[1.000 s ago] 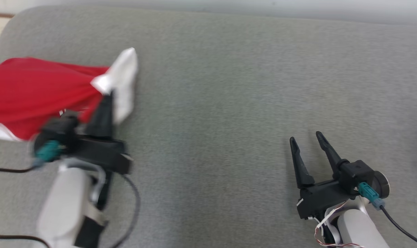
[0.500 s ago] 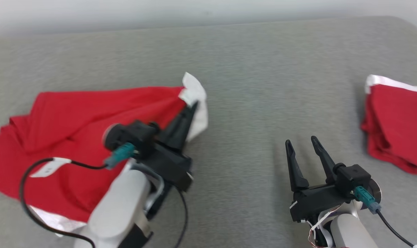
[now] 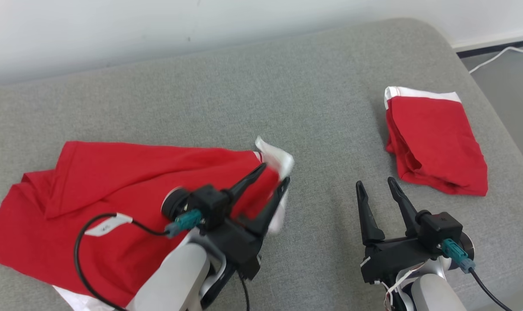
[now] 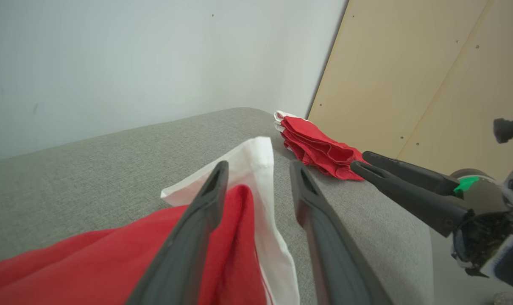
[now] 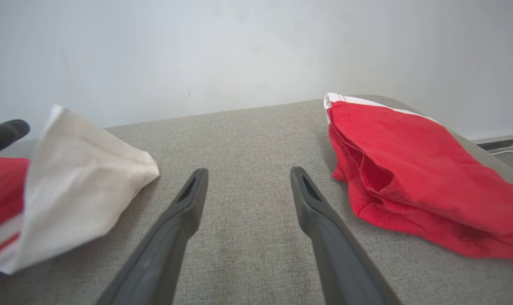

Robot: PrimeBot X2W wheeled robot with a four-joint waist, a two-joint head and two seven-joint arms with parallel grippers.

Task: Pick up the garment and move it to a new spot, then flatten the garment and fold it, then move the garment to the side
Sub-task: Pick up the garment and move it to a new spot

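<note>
Surface: a grey cushion [image 3: 322,108] set against a pale wall; everything below lies on its top.
Garment: the red garment [image 3: 114,194] sits at 9 o'clock in the head view. It is loosely spread and creased, with 1 flap turned over along its 12 o'clock edge, so you can read it as neither flat nor folded.
White trim: the white trim [image 3: 279,157] is the garment's end nearest the middle of the cushion. It is humped up off the fabric at the left gripper's tips.
Left gripper: the left gripper [image 3: 273,173] rises from 7 o'clock and points toward 1 o'clock. Its 2 fingers stand apart, with red cloth and white trim lying loose between them; the left wrist view shows no pinch.
Right gripper: the right gripper [image 3: 375,183] is at 5 o'clock. Its 2 fingers are spread with nothing between them, over bare cushion between the 2 red pieces.
Second piece: a folded garment [image 3: 434,147] lies at 2 o'clock near the cushion's rounded end, well apart from the working garment, with a white band along its 12 o'clock edge.
Done, as judged: step 1, the move to a new spot, appears to be at its release, since the cloth rests on the cushion and the jaws around it are parted. You cannot confirm that this is the intended spot.
Left to do: 3 steps, namely flattening, folding, and moving the garment aside.
</note>
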